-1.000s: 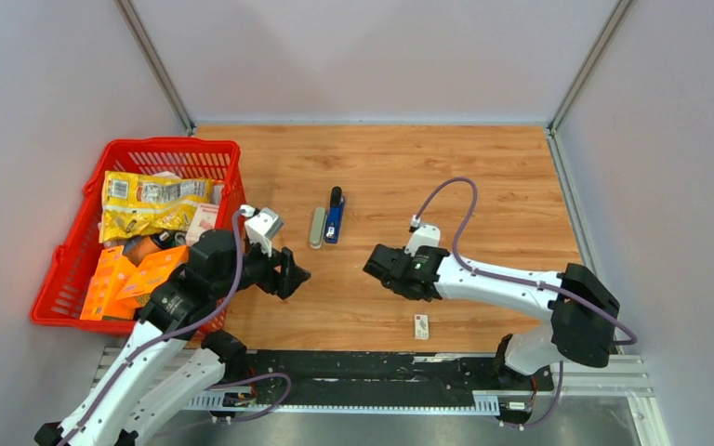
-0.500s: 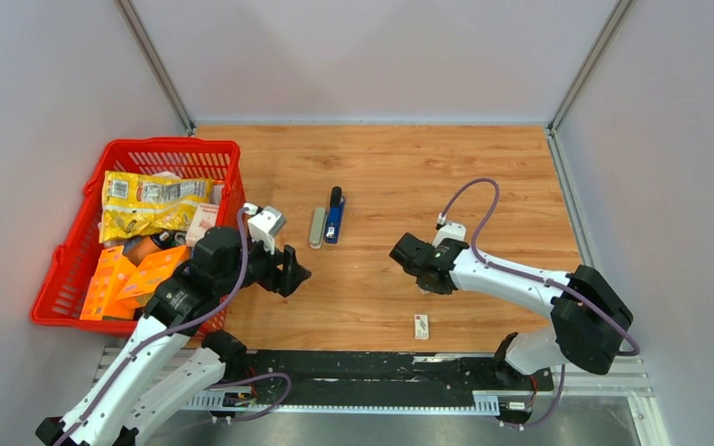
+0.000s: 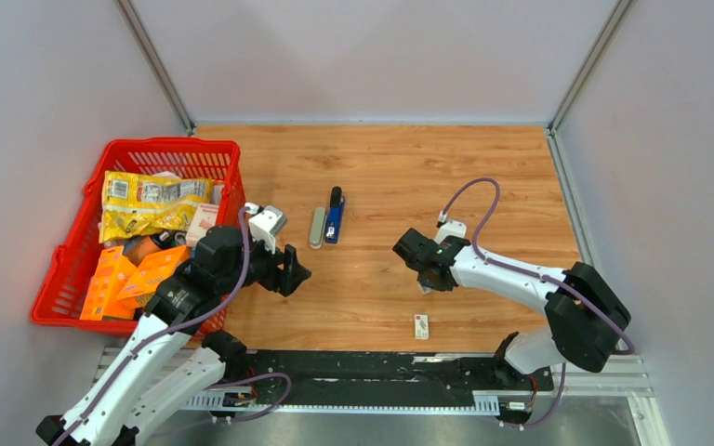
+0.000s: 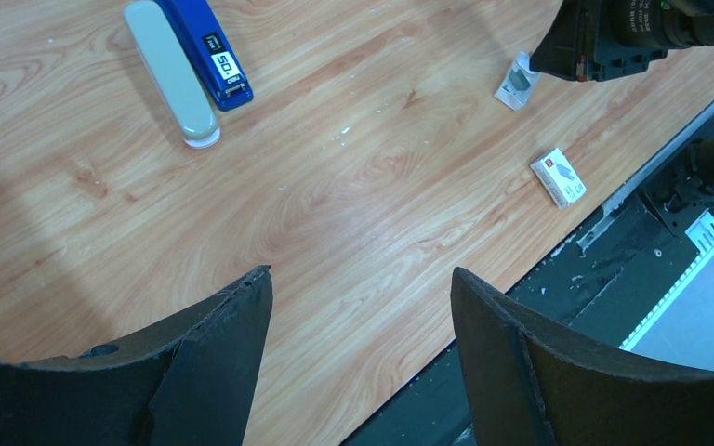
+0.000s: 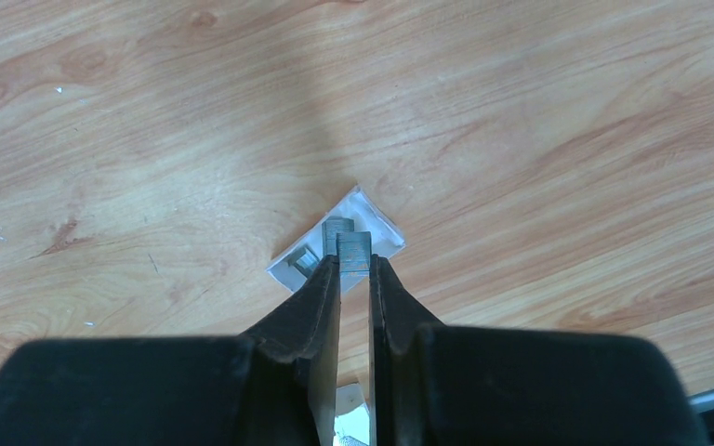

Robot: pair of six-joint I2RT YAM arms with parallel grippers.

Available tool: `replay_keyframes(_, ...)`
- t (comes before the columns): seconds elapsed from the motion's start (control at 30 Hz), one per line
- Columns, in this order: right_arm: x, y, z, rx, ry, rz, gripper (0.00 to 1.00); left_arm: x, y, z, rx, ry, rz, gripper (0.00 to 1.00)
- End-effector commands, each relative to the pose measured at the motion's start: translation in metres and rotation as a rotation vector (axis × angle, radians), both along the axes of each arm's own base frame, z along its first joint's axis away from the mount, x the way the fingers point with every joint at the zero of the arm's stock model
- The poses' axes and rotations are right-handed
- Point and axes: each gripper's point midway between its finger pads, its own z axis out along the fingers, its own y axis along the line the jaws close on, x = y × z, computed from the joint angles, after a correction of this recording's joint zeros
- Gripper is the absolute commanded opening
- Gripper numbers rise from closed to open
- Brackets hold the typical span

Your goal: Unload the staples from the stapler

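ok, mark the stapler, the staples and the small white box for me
stapler (image 4: 208,51), left wrist view, on its blue half.
staples (image 5: 354,251), right wrist view, middle of the grey strip.
small white box (image 4: 559,177), left wrist view, middle of its top face.

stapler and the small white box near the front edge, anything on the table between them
Only bare wood with a few tiny pale specks between the stapler and the box, clearest in the left wrist view.
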Motion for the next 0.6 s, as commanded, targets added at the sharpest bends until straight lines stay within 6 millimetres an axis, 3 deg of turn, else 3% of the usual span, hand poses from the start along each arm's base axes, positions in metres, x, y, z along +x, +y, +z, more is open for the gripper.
replay_keyframes(0.0,0.007,0.004,-0.004,0.011,-0.014,0.009,0.14,0.003,0.0,0.002,0.004,-0.018,0.003,0.78)
replay_keyframes(0.57,0.005,0.005,-0.014,0.006,0.018,0.014,0.14,0.003,0.0,0.001,0.007,-0.015,0.002,0.78)
